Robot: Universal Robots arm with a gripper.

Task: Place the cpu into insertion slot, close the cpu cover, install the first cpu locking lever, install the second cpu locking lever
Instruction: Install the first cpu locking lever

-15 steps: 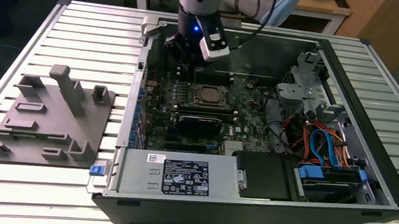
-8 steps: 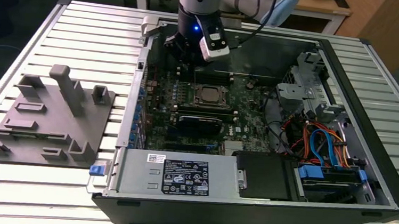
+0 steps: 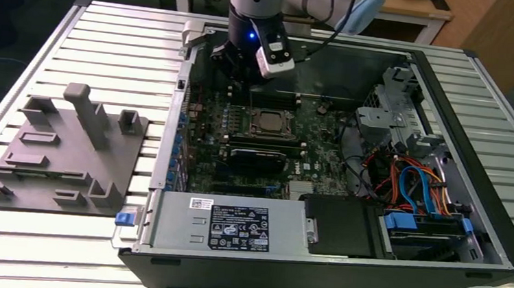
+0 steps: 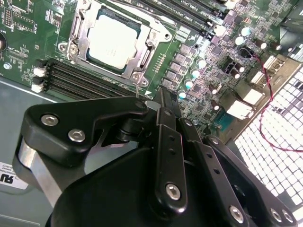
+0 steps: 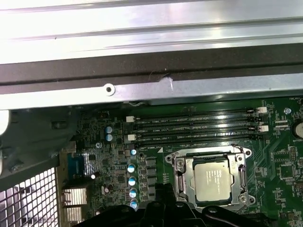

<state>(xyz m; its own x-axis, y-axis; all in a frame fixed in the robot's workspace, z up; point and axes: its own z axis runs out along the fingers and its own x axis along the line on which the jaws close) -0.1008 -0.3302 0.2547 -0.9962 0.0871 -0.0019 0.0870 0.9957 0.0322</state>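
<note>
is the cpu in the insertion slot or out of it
In. The cpu lies flat and level in the second wrist view, with the metal frame of the cpu cover lying around its edges.

Looking down on a flat pale silver-grey square cpu [image 5: 211, 182] framed by the thin dark-silver metal cpu cover [image 5: 181, 182], just beside long black memory slots [image 5: 194, 125]

cpu [image 4: 112, 41]: matt silver metal | cpu cover [image 4: 79, 29]: shiny metal | circuit board [image 4: 28, 35]: glossy green
</note>
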